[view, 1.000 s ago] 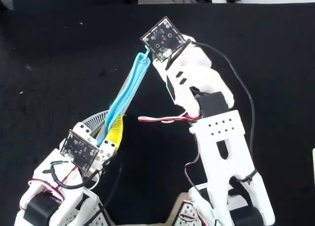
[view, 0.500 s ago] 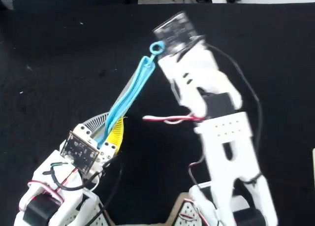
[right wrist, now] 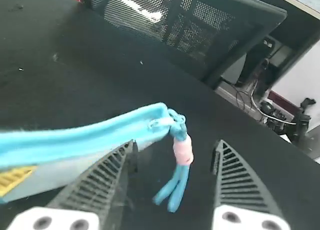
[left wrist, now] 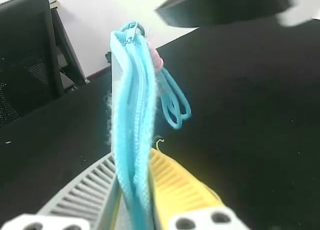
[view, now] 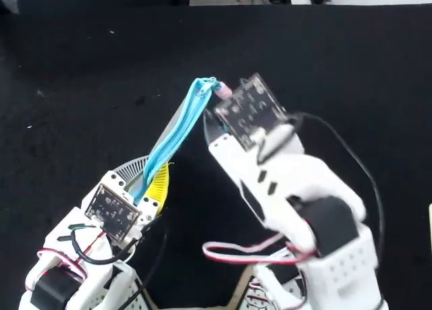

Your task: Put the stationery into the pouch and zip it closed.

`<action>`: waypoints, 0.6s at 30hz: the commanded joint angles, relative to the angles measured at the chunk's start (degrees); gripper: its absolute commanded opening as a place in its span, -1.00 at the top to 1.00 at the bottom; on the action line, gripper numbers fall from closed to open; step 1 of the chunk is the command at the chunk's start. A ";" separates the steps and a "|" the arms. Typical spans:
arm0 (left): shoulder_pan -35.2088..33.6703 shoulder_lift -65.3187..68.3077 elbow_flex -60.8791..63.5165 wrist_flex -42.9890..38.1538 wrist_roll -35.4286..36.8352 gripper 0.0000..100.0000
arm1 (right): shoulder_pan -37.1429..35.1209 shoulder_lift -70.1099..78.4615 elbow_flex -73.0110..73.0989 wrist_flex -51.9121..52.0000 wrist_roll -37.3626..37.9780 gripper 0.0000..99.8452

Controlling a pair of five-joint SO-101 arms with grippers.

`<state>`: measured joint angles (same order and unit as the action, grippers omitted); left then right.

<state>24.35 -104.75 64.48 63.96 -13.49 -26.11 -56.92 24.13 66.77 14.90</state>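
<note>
**A:** Start on the left. What is the left gripper holding?

**B:** The left gripper point(view: 147, 178) is clamped on the near end of the blue pouch point(view: 174, 131), with a grey finger on one face and a yellow one on the other. The pouch stands on edge with its zip uppermost. It slants away from that arm and looks to be lifted off the black table point(view: 74, 67).

**A:** And the zip itself?

**B:** In the left wrist view the two blue tapes lie pressed together along all the length I can see. The zip slider point(left wrist: 131, 32) sits right at the far tip, so I judge the zip to be run fully home.

**A:** Then the right side?

**B:** The right gripper point(right wrist: 175, 144) is at that far tip with its fingers spread wide. The pull cord point(right wrist: 172, 187) and its pink bead point(right wrist: 182, 150) dangle in the gap between them, and neither finger touches the cord.

**A:** So how far along is the job?

**B:** Nearly finished, I think. The closing looks done. Whether the stationery is inside I cannot tell, because the shut cloth hides it, but a closed zip suggests it is already packed.

**A:** What is left?

**B:** Probably only setting the pouch down on the table and letting go of it with the left gripper.
</note>
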 commanded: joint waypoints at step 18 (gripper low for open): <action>-35.30 0.35 -2.68 -17.23 -0.53 0.94 | 16.18 -4.97 44.97 -31.47 -6.68 0.98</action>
<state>-9.67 -103.87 61.67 53.49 -13.58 -10.64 -60.97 66.77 40.13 9.71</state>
